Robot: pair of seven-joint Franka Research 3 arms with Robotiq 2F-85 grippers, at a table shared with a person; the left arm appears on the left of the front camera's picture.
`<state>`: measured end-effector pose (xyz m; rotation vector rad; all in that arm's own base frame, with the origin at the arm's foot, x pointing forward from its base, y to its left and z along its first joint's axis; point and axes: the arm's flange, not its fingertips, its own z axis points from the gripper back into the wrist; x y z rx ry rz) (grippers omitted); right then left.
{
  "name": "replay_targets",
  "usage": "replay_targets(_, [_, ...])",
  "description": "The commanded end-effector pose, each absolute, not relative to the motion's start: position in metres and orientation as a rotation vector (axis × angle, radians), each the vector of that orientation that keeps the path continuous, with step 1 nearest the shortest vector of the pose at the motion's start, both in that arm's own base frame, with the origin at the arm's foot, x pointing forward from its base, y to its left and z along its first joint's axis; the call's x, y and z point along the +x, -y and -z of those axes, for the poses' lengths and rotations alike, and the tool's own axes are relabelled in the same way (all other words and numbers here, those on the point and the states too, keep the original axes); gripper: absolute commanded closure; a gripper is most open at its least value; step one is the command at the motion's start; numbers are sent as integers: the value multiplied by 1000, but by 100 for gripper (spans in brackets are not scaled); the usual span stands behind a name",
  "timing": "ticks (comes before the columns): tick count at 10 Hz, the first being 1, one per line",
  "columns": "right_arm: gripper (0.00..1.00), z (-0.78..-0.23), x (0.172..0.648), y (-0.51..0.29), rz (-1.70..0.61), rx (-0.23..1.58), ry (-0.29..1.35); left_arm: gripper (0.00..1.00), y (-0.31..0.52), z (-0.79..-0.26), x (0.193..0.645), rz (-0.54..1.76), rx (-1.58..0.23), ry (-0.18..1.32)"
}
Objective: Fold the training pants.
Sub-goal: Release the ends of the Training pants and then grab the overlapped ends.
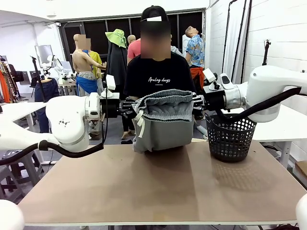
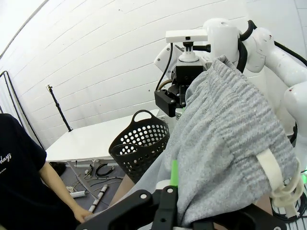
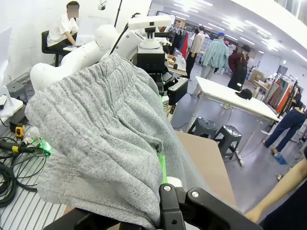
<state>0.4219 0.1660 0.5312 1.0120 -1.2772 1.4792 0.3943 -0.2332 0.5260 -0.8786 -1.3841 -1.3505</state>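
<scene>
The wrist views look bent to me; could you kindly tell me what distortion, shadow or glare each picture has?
Front view: even light, the training pants throwing a soft shadow on the table. Left wrist view: brick lines on the wall bow, wide-angle. Right wrist view: ceiling lights glare, background bends.

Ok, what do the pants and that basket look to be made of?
The training pants: soft heathered grey jersey knit, matte; it hangs limp, and the waistband gathers. The drawstring: flat off-white woven tape, probably cotton. The basket: black, probably rigid plastic, its wall a grid of holes holding shape.
</scene>
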Motion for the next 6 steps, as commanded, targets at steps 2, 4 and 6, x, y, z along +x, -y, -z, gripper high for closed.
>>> replay_targets(2, [100,-532,419,-170,-1478,1015,1283,100,235,-530,393,1338,-889,1380])
replay_targets(4, [100,-532,419,-170,-1478,1015,1283,100,235,-530,393,1338,-889,1380])
replay_targets(6, [100,-532,419,-170,-1478,1015,1283,100,235,-530,393,1338,-889,1380])
